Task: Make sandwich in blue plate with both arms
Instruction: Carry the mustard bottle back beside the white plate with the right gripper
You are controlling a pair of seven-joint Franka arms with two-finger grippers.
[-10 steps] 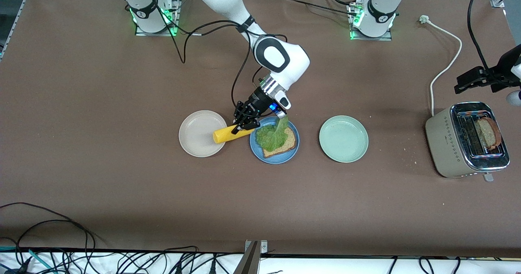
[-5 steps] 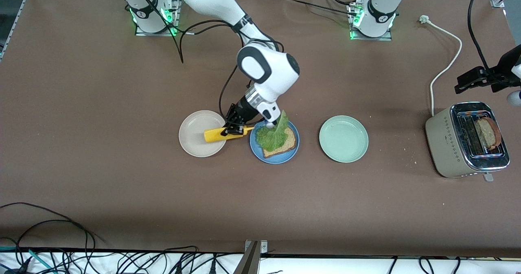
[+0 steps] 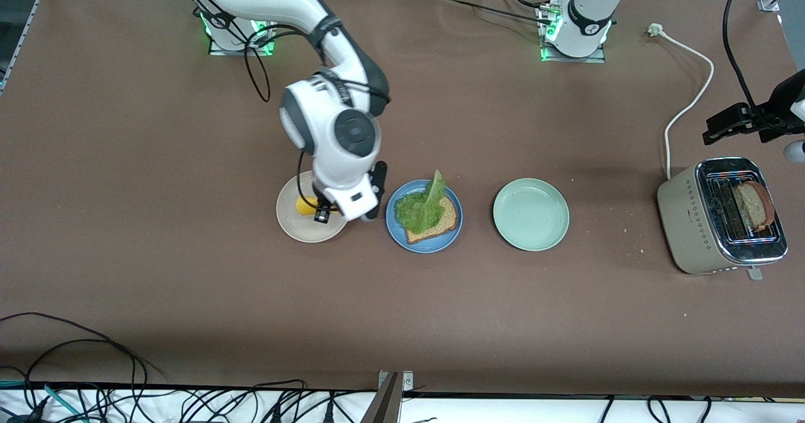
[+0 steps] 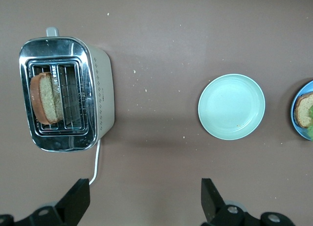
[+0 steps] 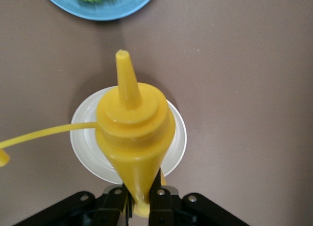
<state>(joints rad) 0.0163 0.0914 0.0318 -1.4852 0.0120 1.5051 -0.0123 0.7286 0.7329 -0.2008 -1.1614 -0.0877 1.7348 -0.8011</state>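
Note:
The blue plate (image 3: 393, 223) holds one brown bread slice (image 3: 443, 224) with a green lettuce leaf (image 3: 422, 209) on it. A second bread slice (image 3: 755, 205) stands in the toaster (image 3: 692, 222). My right gripper (image 5: 143, 201) is shut on a yellow squeeze bottle (image 5: 134, 128) over the cream-white plate (image 5: 178, 138), beside the blue plate (image 5: 122, 6). In the front view the wrist hides most of the bottle (image 3: 304, 206). My left gripper (image 4: 145, 199) is open and empty, up over the table by the toaster (image 4: 98, 89), and shows in the front view (image 3: 723, 124).
A pale mint-green plate (image 3: 531, 214) lies between the blue plate and the toaster. The toaster's white cable (image 3: 692, 96) runs toward the left arm's base. Cables lie along the table edge nearest the front camera.
My right arm swung from over the blue plate's edge to over the cream-white plate, carrying the yellow bottle. The left arm has not moved.

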